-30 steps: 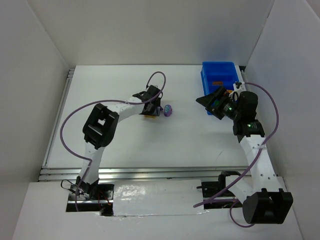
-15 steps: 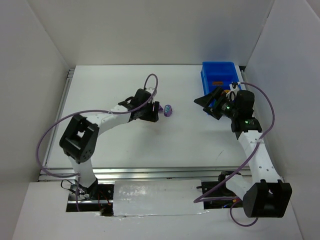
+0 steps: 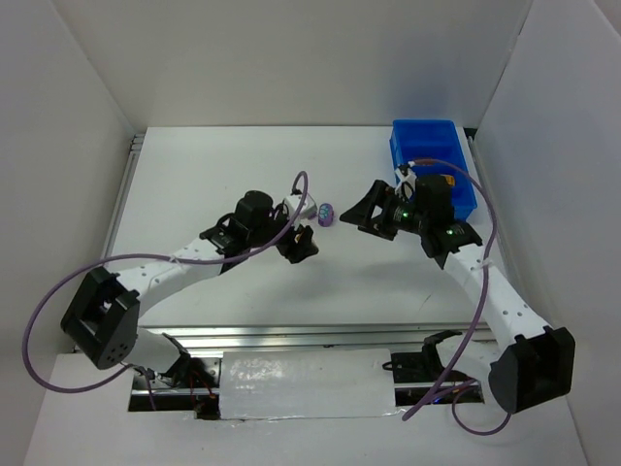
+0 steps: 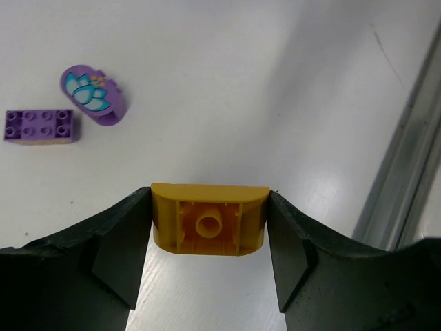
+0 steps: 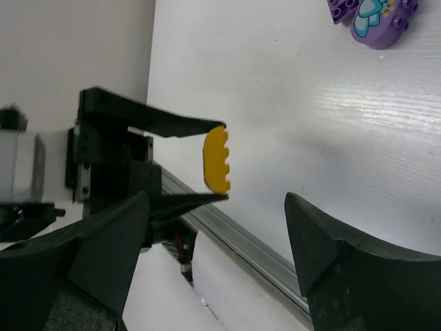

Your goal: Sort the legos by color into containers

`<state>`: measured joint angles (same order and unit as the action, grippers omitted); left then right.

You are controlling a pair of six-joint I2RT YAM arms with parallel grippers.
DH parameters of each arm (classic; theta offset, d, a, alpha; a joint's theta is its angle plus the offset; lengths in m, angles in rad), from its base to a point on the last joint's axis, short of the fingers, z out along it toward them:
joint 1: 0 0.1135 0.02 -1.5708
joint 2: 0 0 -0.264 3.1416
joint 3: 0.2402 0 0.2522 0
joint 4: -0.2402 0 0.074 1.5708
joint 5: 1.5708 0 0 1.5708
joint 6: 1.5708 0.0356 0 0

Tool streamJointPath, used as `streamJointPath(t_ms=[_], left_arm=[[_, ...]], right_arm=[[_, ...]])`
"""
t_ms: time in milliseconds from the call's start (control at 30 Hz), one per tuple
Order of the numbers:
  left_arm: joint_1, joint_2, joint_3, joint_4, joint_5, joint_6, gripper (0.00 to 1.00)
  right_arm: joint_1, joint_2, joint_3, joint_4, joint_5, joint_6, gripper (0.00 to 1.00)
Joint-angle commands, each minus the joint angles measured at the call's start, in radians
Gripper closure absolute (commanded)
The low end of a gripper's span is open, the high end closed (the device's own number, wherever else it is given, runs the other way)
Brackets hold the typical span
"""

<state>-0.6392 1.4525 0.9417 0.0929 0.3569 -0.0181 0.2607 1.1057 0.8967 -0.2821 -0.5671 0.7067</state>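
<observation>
My left gripper (image 4: 209, 231) is shut on a yellow brick (image 4: 209, 219), held underside towards the camera above the white table. In the top view this gripper (image 3: 299, 243) is just near-left of two purple bricks (image 3: 326, 214). The left wrist view shows them as an oval brick with a lotus print (image 4: 93, 96) and a small rectangular brick (image 4: 39, 126), touching. My right gripper (image 3: 374, 216) is open and empty, to the right of the purple bricks and left of the blue tray (image 3: 432, 155). The right wrist view shows the yellow brick (image 5: 217, 160) in the left gripper's fingers and the purple bricks (image 5: 375, 17).
A metal rail (image 3: 291, 335) runs along the table's near edge and shows in the left wrist view (image 4: 406, 172). White walls enclose the table at the back and both sides. The blue tray stands at the back right corner.
My left gripper has lifted and drawn back towards the near side, away from the purple bricks, with the yellow brick in it. My right gripper has swung left, away from the tray.
</observation>
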Motion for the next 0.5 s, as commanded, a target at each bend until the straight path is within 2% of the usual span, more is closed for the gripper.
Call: streamJointPath(t_ms=[0, 167, 467], left_arm=[[-0.043, -0.102, -0.032, 0.105, 0.102, 0.119, 1.0], [-0.099, -0.179, -0.073, 0.105, 0.1, 0.173, 1.0], [-0.116, -0.225, -0.069, 0.088, 0.145, 0.188, 1.0]], right_arm=[[0.034, -0.038, 0.016, -0.012, 0.053, 0.007, 0.14], [0.147, -0.007, 0.028, -0.065, 0.142, 0.0, 0.19], [0.296, -0.004, -0.007, -0.009, 0.096, 0.05, 0.24]])
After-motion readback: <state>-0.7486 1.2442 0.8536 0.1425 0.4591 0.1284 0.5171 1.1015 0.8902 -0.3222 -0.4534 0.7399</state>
